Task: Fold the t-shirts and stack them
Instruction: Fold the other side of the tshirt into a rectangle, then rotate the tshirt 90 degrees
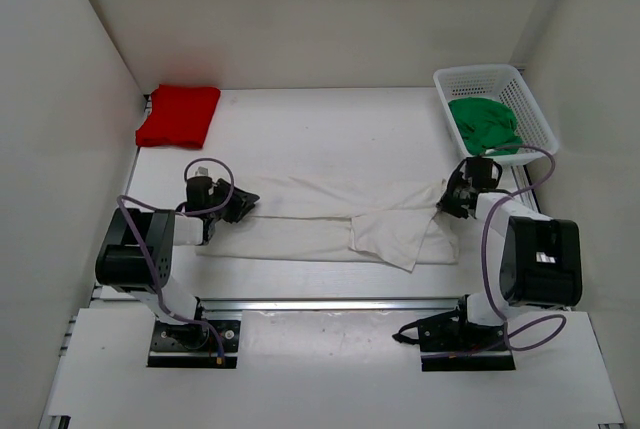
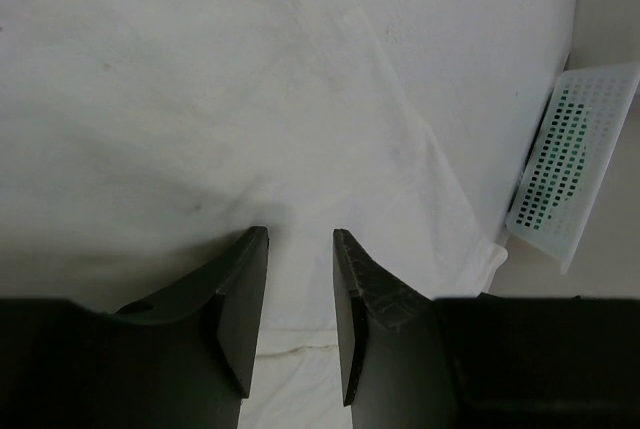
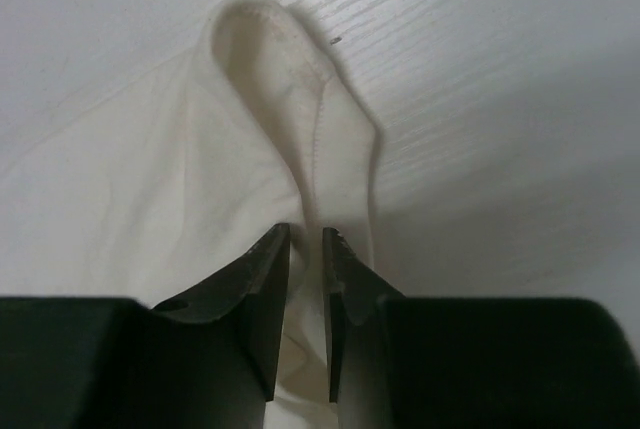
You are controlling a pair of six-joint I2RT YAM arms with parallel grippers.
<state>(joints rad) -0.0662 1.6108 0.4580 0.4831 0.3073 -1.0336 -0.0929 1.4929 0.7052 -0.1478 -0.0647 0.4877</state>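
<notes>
The white t-shirt lies spread across the middle of the table, partly folded, with a flap turned over near its right end. My left gripper is at its left end. In the left wrist view the gripper is open, jaws apart over flat white cloth. My right gripper is at the shirt's right end. In the right wrist view it is slightly open at a raised fold of the white shirt. The red t-shirt lies folded at the back left. The green t-shirt is bunched in the basket.
The white mesh basket stands at the back right corner and also shows in the left wrist view. White walls close in the table on the left, back and right. A metal rail runs along the near edge.
</notes>
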